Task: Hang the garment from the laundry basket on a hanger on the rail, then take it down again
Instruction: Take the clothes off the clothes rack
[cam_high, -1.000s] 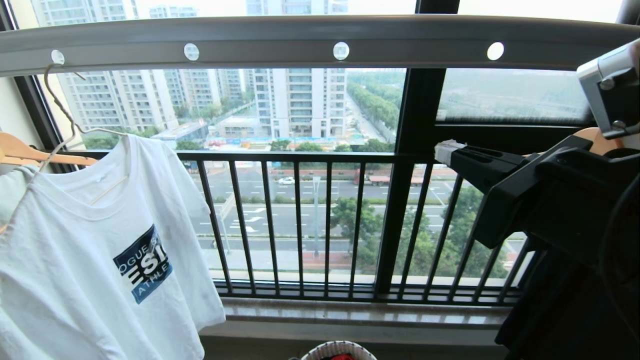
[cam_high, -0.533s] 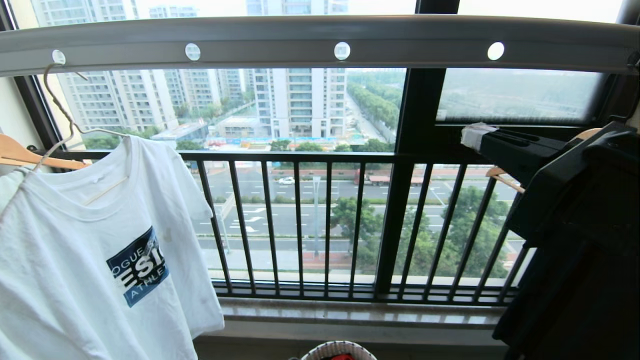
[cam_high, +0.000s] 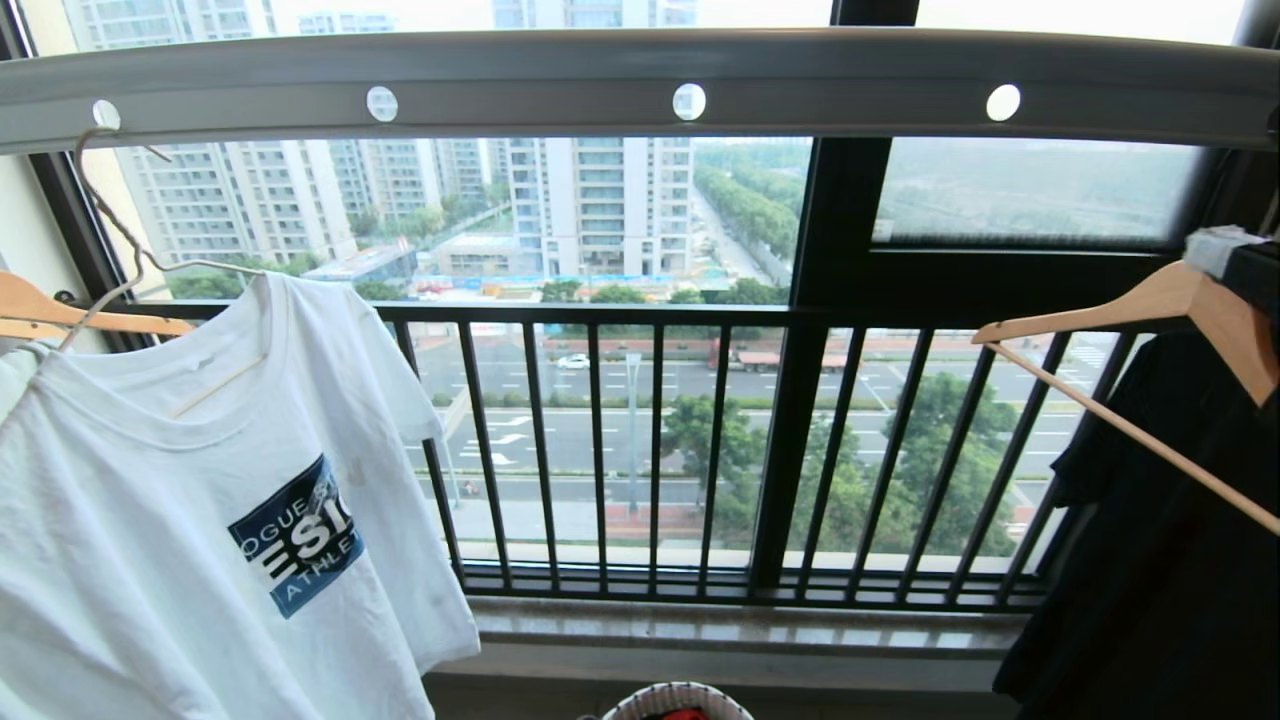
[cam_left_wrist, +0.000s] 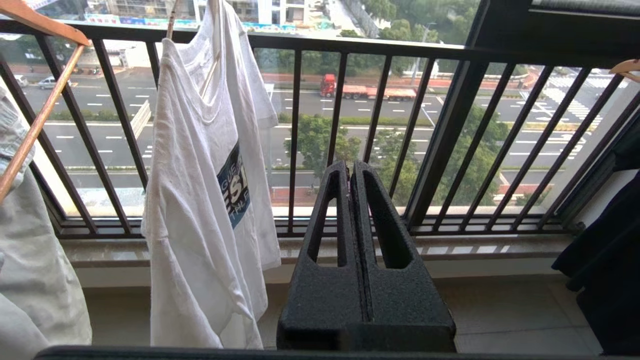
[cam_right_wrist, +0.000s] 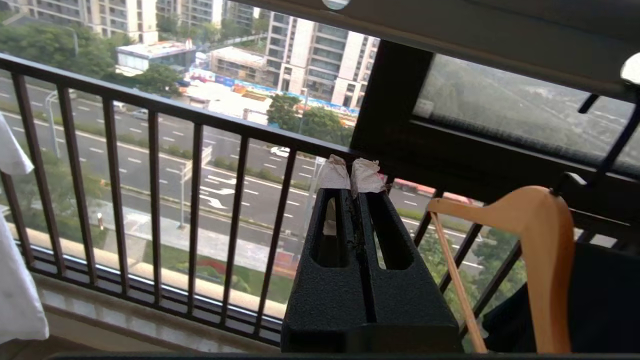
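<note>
Daylit window with black railing above a stone sill.

The rail ran across the top, in front of the window. At its left end the hanger hooked onto it, carrying the garment. A wooden hanger sat behind the garment at far left. Another wooden hanger with a garment hung far right. The laundry basket stood below, centre. The window railing stood behind all.
</note>
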